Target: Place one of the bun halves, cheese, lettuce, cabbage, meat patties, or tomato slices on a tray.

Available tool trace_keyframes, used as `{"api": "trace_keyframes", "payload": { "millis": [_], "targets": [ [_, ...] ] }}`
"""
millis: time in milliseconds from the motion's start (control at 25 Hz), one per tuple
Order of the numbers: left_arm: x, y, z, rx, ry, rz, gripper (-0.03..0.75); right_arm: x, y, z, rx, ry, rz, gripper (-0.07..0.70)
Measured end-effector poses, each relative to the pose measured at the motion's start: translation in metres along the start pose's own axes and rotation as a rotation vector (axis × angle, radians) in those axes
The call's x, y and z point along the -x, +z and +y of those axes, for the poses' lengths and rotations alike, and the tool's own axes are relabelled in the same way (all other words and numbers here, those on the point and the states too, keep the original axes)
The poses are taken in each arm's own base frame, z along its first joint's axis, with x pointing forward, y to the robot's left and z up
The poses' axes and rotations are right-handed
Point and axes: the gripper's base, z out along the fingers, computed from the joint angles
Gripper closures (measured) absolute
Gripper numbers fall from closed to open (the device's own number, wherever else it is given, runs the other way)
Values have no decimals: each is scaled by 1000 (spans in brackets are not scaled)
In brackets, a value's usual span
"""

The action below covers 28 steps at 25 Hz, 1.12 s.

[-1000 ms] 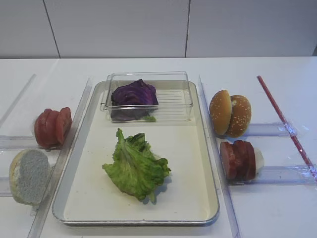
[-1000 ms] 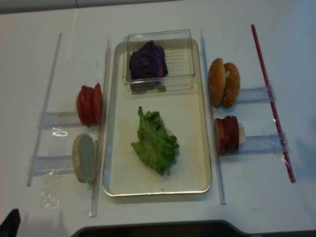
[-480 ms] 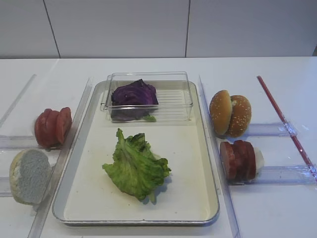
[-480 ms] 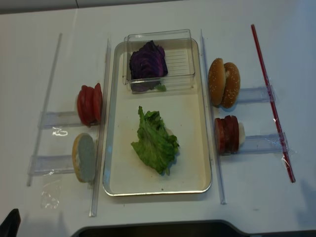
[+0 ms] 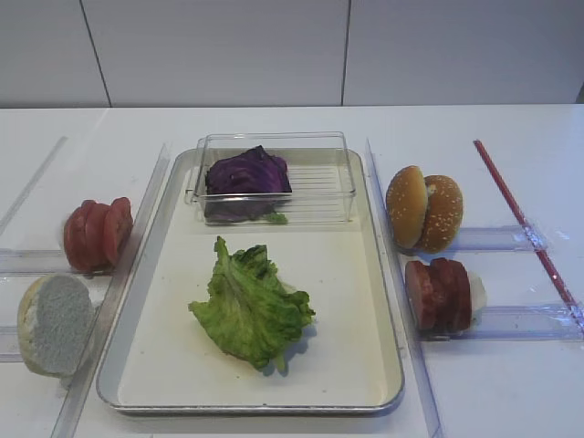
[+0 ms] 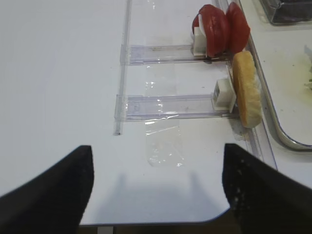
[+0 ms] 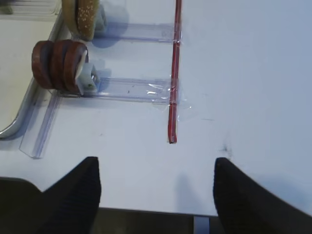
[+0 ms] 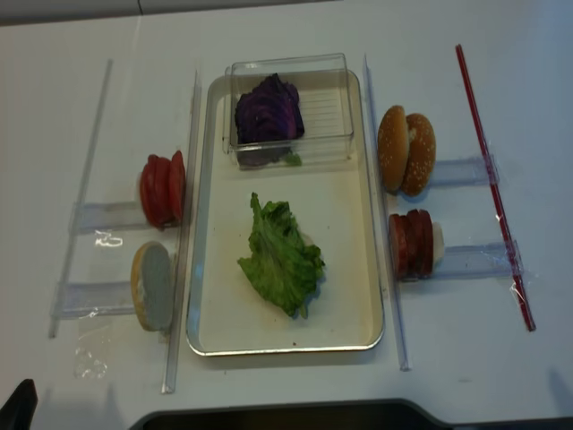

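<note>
The green lettuce (image 5: 251, 306) (image 8: 282, 260) lies in the middle of the silver tray (image 5: 388, 301) (image 8: 199, 269). At the tray's far end the purple cabbage (image 5: 246, 173) (image 8: 267, 109) sits in a clear container (image 5: 319, 182). Left of the tray stand the tomato slices (image 5: 96, 233) (image 6: 219, 34) and a pale bun half (image 5: 53, 324) (image 6: 246, 90). On the right are sesame bun halves (image 5: 424, 208) (image 7: 87, 17) and the meat patties (image 5: 440, 294) (image 7: 58, 66). No cheese shows. My left gripper (image 6: 157, 156) and right gripper (image 7: 156, 165) are open and empty over bare table by its front edge.
Clear plastic rails (image 6: 165, 105) (image 7: 131, 90) hold the food rows on both sides of the tray. A long red strip (image 5: 520, 219) (image 7: 174, 73) is taped to the table right of the buns and patties. White tabletop lies under both grippers.
</note>
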Motion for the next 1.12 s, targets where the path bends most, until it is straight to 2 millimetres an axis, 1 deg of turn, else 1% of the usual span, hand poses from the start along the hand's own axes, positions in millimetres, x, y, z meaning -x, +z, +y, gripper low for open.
{"api": "trace_keyframes", "payload": {
  "millis": [120,280,520,1120],
  "targets": [
    [0,0,0,0,0,0,172,-6,-4,-1,-17,-9,-48,105],
    [0,0,0,0,0,0,173,-13,-2,-1,-27,-8,-67,105],
    [0,0,0,0,0,0,173,-13,4,-2,-29,-7,-90,105],
    [0,0,0,0,0,0,173,-12,5,-2,-31,-7,-106,105]
  ]
}}
